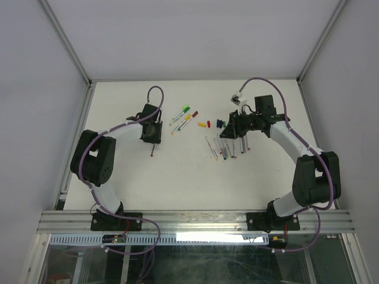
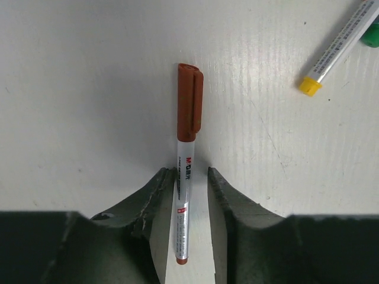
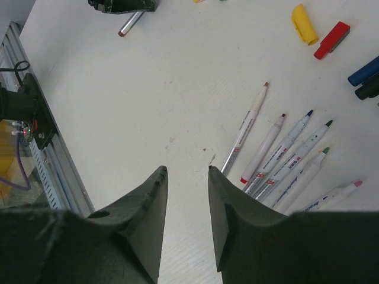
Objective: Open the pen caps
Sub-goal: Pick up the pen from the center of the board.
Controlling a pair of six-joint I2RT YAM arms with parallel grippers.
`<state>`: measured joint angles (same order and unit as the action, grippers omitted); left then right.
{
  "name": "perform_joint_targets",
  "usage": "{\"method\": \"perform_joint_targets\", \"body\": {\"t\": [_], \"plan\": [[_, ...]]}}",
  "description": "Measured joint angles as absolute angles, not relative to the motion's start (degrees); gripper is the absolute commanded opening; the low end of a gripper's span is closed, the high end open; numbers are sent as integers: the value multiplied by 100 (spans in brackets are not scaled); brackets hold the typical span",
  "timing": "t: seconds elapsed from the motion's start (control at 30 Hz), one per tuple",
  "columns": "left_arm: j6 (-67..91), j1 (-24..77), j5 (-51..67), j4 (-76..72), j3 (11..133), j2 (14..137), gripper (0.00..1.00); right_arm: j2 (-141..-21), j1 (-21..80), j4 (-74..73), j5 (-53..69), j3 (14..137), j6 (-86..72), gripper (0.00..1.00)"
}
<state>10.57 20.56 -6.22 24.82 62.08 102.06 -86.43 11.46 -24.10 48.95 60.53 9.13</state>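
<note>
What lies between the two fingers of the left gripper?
A slim white-barrelled pen with its brown plastic cap on, seen in the left wrist view.

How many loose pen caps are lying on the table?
5: a yellow cap, a red cap, a blue cap, a dark cap and a green cap, clustered beyond the uncapped pens; others may be hidden.

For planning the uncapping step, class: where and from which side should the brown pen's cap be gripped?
Take the brown cap around its middle, jaws across its width, coming from its free end, opposite the left gripper. The barrel lies between that gripper's fingers, while the cap juts clear beyond them. The right gripper is open and empty, so it could likely do this.
</note>
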Motion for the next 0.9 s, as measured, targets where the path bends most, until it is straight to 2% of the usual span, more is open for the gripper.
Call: {"method": "perform_joint_targets", "body": {"t": [0.07, 0.33, 0.43, 0.5, 0.53, 0.57, 0.6, 0.63, 0.73, 0.83, 0.9], "plan": [[1120, 2071, -661, 2532, 6235, 10217, 28, -8643, 1146, -2410, 4895, 6053, 910, 36], [1186, 2069, -709, 2812, 6595, 10488, 0, -8643, 1146, -2410, 4976, 6053, 913, 36], [1223, 2097, -709, 2816, 6593, 10475, 0, -8619, 1151, -2314, 5286, 6029, 904, 38], [1253, 2108, -740, 2805, 6560, 10433, 0, -8464, 1173, -2091, 5419, 5889, 882, 47], [1269, 2108, -751, 2797, 6523, 10396, 0, -8302, 1188, -1951, 5459, 5758, 860, 60], [1288, 2115, -757, 2803, 6471, 10337, 0, -8071, 1197, -1739, 5494, 5568, 843, 83], [1310, 2128, -762, 2845, 6405, 10261, 0, -7795, 1205, -1455, 5553, 5341, 810, 93], [1323, 2143, -760, 2875, 6337, 10180, 0, -7599, 1212, -1262, 5607, 5183, 685, 97], [1424, 2233, -663, 2851, 5983, 9701, 0, -7002, 1210, -10, 6202, 4475, 161, 97], [1590, 2359, -377, 2536, 5535, 8930, 0, -7262, 1251, 1007, 6851, 4204, -572, 96], [1765, 2495, -134, 2075, 5164, 8333, 0, -7575, 1372, 1083, 6882, 4191, -696, 96]]}}
